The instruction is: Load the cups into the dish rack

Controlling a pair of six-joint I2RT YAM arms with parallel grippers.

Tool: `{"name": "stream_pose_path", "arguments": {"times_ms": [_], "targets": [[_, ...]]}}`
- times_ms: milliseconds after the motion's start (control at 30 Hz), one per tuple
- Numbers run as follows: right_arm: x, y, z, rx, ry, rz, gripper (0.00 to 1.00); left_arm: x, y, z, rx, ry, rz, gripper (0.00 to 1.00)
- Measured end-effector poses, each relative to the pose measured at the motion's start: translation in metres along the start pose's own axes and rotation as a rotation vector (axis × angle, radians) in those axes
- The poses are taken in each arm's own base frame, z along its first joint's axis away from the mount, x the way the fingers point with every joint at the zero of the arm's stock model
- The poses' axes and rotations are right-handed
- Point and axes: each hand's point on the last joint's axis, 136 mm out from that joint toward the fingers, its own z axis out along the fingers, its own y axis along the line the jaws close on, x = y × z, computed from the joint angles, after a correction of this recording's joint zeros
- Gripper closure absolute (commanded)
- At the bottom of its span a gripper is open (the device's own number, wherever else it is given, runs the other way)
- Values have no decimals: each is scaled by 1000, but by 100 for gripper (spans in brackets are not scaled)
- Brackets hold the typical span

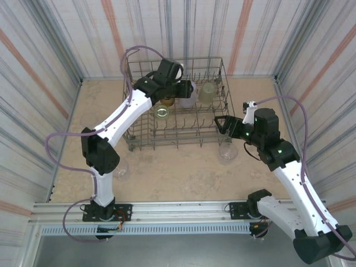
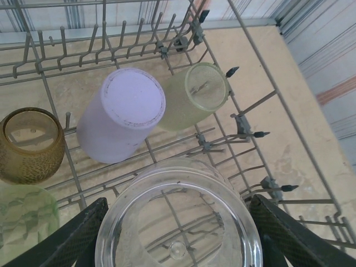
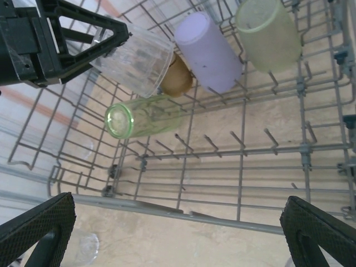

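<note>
Clear cup (image 2: 177, 222) clamped in left gripper (image 2: 178, 214) over rack (image 2: 245, 119): light, slick, rigid plastic likely; hold across sidewalls; right gripper (image 3: 178, 231) wide, empty.

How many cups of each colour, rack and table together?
Clear cups: 4, one in the left gripper, three on the table
Lavender cup: 1
Amber cup: 1
Yellow-green cups: 2
Total: 8
</note>
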Motion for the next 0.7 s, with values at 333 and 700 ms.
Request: {"name": "stream_pose_path", "arguments": {"times_ms": [333, 700], "targets": [[11, -15, 3, 42, 14, -12, 1, 13, 0, 25, -49, 28, 57, 100], [20, -29, -4, 72, 13, -16, 1, 26, 17, 50, -128, 56, 63, 100]]}}
